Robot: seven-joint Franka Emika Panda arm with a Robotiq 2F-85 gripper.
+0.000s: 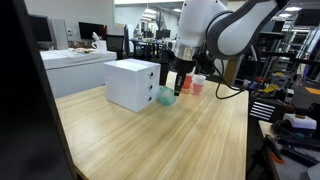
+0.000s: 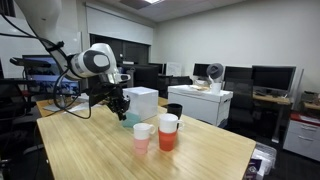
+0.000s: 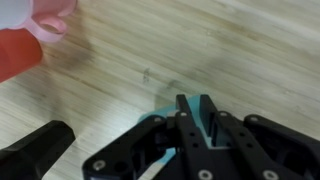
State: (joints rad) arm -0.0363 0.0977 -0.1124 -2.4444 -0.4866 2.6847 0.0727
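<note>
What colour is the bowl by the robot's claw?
Teal, a light blue-green. The bowl shows best in an exterior view, beside the white box.

Lower half of the desk in an exterior view: open throughout. At frame centre, the white box blocks the frame-left side of the hand. The red cup and pink cup close the frame-right side (narrow gap only).
</note>
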